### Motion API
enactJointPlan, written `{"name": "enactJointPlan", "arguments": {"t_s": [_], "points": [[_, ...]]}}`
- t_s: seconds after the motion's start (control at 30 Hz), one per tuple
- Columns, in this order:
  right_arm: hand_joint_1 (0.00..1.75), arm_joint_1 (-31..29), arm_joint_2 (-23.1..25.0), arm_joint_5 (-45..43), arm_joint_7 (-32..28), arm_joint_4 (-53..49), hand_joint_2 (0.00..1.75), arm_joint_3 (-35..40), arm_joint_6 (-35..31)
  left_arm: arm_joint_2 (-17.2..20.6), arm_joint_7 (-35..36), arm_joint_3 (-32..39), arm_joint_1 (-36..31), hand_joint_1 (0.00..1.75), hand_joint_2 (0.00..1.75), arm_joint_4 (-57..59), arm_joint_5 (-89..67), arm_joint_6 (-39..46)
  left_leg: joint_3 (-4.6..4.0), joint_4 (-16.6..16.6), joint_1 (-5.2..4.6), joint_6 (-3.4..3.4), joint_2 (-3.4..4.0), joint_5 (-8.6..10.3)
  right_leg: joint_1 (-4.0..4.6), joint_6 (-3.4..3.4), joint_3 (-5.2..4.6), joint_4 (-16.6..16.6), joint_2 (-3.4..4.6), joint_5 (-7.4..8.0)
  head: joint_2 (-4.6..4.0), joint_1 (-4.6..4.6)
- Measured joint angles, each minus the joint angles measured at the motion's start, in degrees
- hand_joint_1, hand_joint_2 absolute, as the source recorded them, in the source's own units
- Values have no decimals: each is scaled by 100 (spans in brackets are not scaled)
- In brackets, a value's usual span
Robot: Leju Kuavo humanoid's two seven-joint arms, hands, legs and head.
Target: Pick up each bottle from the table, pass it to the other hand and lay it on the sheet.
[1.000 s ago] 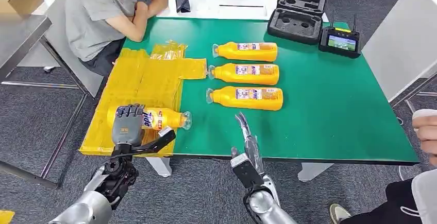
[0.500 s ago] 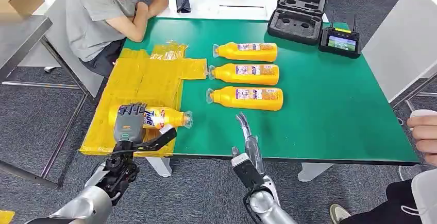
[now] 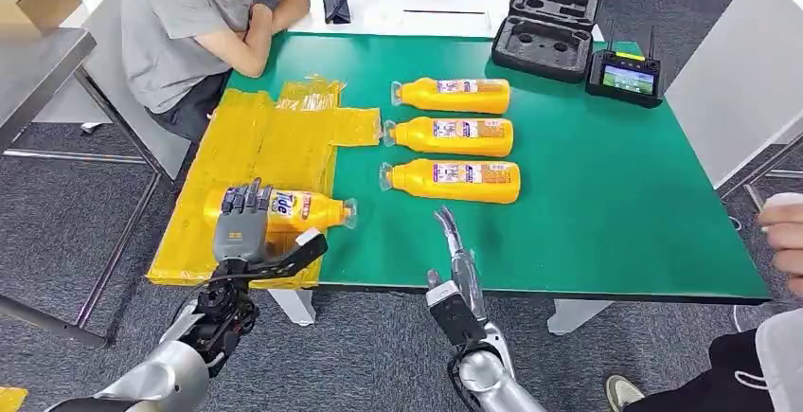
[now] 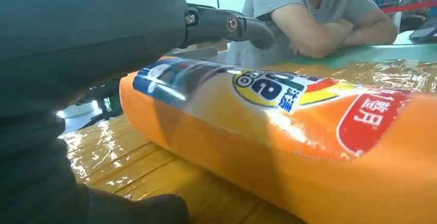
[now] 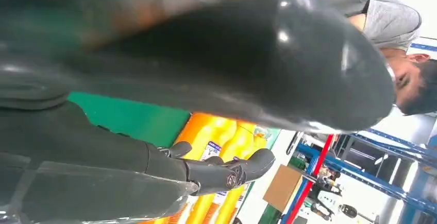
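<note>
The left hand [image 3: 244, 227] has released the bottle [image 3: 301, 211] on its side on the yellow sheet [image 3: 275, 142] at the table's near left, the right hand [image 3: 455, 265] hovering open and empty

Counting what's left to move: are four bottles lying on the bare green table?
No, three bottles lie on the green table; the fourth is on the sheet, released by the left hand.
</note>
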Motion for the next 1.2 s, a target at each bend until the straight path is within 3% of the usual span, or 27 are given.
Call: {"name": "enactJointPlan", "arguments": {"t_s": [0.5,0.67,0.73,1.2], "points": [[0,1,-17,17,0,20,0,-4,-55,-79,-276,0,13,0,175,7,44,372,0,0,0,0,-1,2,0,0,0,0,0,0,0,0],[0,38,-48,20,0,20,0,-37,-131,-291,-1386,0,189,0,175,-155,543,555,-6,1,-1,1,-1,2,-2,0,-4,-1,0,0,0,2],[0,73,-68,20,0,20,0,-46,-136,-419,-1733,-20,352,0,175,-407,697,507,-8,1,-3,1,1,1,-3,0,-6,-1,1,0,0,2],[0,172,-109,17,0,17,0,-61,-120,-533,-1650,-858,1383,0,175,-2464,951,505,-16,0,0,1,2,-1,1,0,-15,-1,1,0,0,0]]}}
